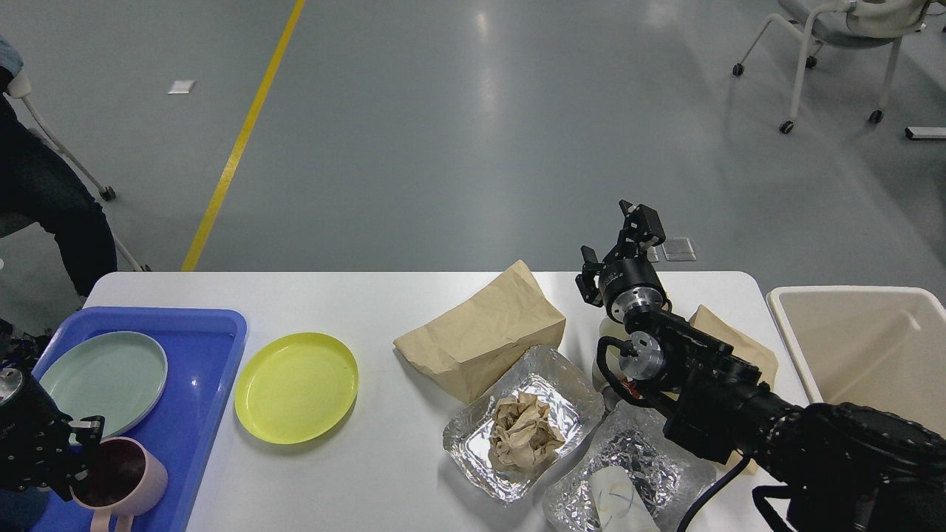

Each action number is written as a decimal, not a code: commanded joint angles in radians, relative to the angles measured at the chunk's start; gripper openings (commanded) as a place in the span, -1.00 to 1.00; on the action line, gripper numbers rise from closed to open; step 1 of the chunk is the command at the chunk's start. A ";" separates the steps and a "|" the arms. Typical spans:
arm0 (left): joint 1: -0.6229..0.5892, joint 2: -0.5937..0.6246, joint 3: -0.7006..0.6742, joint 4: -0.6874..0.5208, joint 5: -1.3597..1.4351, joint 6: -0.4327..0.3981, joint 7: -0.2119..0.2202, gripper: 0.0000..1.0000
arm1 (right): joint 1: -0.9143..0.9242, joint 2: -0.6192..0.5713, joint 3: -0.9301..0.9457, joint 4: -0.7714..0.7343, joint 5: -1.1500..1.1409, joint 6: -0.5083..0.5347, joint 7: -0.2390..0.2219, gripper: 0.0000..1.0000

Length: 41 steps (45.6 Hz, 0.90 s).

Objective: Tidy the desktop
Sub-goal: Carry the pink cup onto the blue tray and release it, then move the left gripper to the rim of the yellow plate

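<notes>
Head view, from left to right. At the far left, the left hand grips the rim of a pink ceramic mug over the near corner of a blue plastic tray; a pale green round plate lies in the tray just beyond the hand. Right of that hand, on the large white tabletop, sits a yellow round plate, clearly nearer the left arm. Further right lie a brown paper bag and two crumpled foil trays. The right hand hovers raised beyond them, fingers spread, holding nothing.
</notes>
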<state>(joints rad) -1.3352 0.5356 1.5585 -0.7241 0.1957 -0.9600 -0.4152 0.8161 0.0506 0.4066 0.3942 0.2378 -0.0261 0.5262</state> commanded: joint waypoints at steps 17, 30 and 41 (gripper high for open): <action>-0.021 -0.002 0.017 0.002 0.004 0.000 0.012 0.53 | 0.000 0.000 0.000 0.000 0.000 0.000 0.000 1.00; -0.157 -0.005 0.022 0.002 0.002 0.000 0.010 0.74 | 0.000 0.000 0.000 0.000 0.000 0.000 0.000 1.00; -0.168 -0.106 -0.003 -0.003 -0.006 0.000 0.003 0.80 | 0.000 0.000 0.000 0.000 0.000 0.000 0.000 1.00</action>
<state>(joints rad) -1.5027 0.4950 1.5663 -0.7249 0.1940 -0.9600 -0.4136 0.8161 0.0506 0.4066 0.3942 0.2378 -0.0261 0.5262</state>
